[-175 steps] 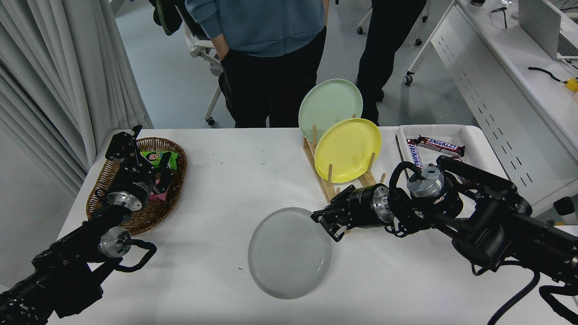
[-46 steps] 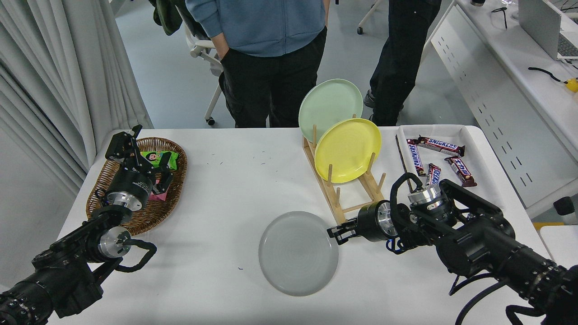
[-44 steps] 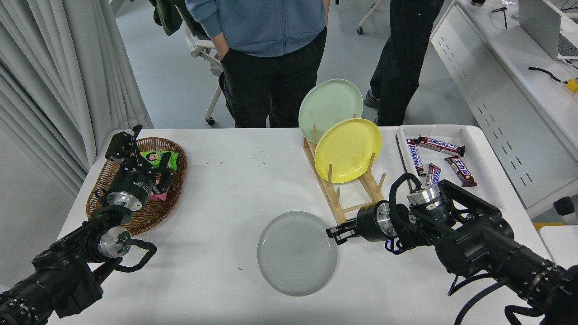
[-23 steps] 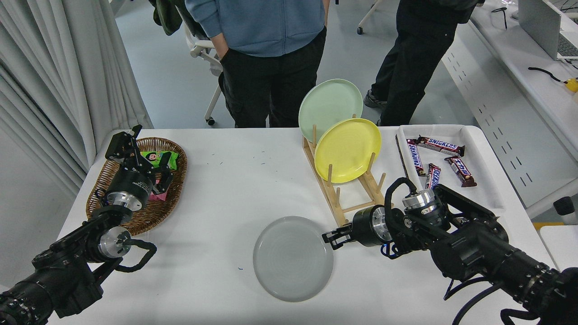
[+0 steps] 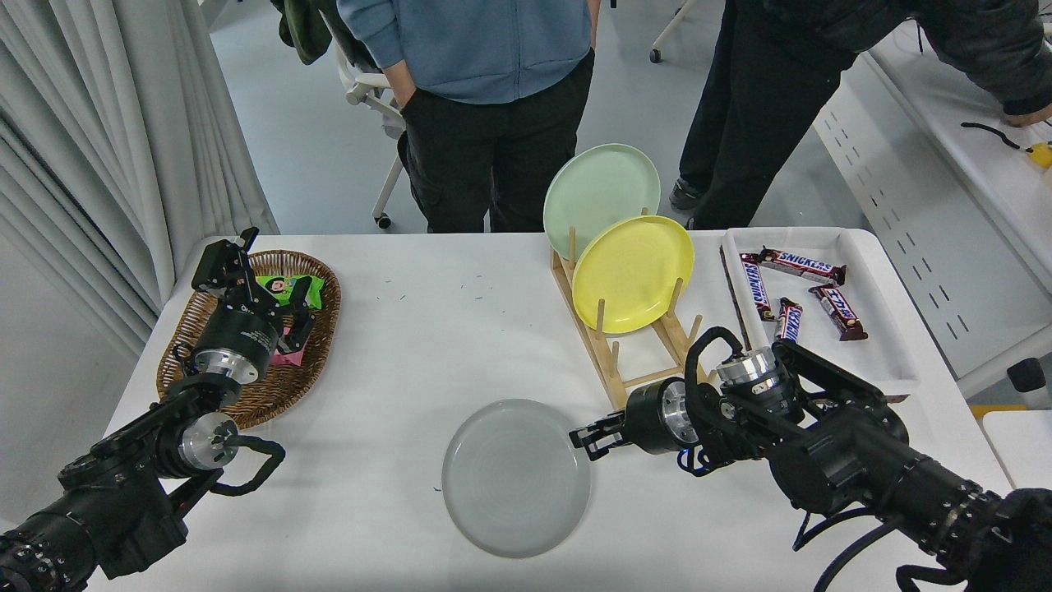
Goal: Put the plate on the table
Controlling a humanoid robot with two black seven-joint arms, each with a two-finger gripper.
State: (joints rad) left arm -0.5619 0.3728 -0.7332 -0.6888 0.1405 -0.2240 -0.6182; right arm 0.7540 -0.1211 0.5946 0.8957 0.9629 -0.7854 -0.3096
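Right gripper (image 5: 585, 436) is clamped on the rim of the pale grey plate (image 5: 516, 477), held low over the white table (image 5: 460, 329) — a late release risks dragging it. Left gripper (image 5: 234, 263) is parked over the wicker basket (image 5: 316, 362), its state unreadable.

Three plates: grey (image 5: 516, 478), yellow (image 5: 633, 274), green (image 5: 600, 189). Four chocolate bars (image 5: 801, 265). One basket (image 5: 256, 337), one rack (image 5: 629, 353), two people (image 5: 485, 49).

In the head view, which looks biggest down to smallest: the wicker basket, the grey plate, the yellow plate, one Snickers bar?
1. Brown oval wicker basket, though partly hidden.
2. Round pale grey plate; nearer the camera than the tilted round yellow plate, so unsure.
3. Brown Snickers bar.
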